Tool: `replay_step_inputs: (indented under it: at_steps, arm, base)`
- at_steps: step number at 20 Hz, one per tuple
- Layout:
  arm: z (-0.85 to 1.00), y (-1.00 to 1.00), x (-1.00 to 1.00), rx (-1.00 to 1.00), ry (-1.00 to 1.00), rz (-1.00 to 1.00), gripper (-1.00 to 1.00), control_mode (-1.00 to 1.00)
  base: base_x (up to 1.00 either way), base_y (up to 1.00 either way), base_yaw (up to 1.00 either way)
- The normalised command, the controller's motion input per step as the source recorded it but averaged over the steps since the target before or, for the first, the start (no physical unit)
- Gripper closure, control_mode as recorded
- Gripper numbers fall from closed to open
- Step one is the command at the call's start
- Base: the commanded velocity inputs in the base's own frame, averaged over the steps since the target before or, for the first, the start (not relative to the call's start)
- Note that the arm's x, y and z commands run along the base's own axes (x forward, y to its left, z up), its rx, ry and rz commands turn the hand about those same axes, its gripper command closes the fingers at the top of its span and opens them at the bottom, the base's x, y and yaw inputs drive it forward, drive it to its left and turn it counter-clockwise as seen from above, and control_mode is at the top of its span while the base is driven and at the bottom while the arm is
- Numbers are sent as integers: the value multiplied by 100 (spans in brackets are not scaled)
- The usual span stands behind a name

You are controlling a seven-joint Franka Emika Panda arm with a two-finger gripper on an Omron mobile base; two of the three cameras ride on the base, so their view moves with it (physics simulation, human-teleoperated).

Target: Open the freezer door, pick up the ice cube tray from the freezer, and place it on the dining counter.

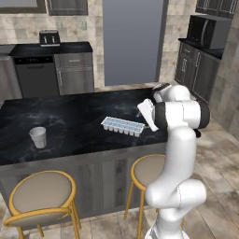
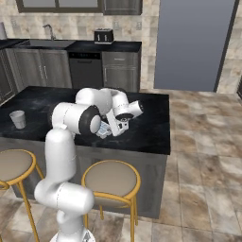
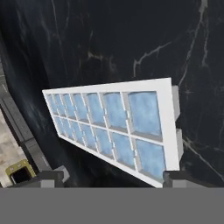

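From the left base view, the small rectangular pale blue-white ice cube tray (image 1: pixel 123 125) lies flat on the long black white-veined marble dining counter (image 1: pixel 70 116), towards its right-hand end and near the front edge. The white arm's hand reaches over the tray's right end, but its bulk hides the fingertips, so I cannot tell from this side how the jaws stand. A white cup (image 1: pixel 38 137) stands well apart to the left, and two round tan stools with yellow metal frames (image 1: pixel 43 191) sit in front of the counter.

From the right base view, the arm folds low over the counter and covers most of the tray; just a pale corner of it peeks out beneath the wrist. A tall flat grey brushed-metal panel (image 2: pixel 194 45) rises behind, across the tiled floor.

In the hand view, the two-finger gripper (image 3: pixel 113 178) looks down on the tray, its dark tips set wide, one at each side of the view, and apart from the tray. The nearest end of the tray sits by the right tip without being touched; nothing is held. The tray rests on the marble, so the placing looks done.

As a judgement: the tray should be light and stiff, with smooth plastic that may slip. The thin rim at a short end is the best place to hold, pinched across its width.
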Motion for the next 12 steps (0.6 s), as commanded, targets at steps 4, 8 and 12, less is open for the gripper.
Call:
replay_step_inputs:
  at_steps: [4,8,12]
  arm:
    - [0,0,0,0,0,0,-100,-100]
    - [9,-11,0,0,0,0,-100,-100]
    - [38,-18,-8,-3,0,0,-100,-100]
  base:
    - [0,0,0]
    - [0,0,0]
    - [0,0,0]
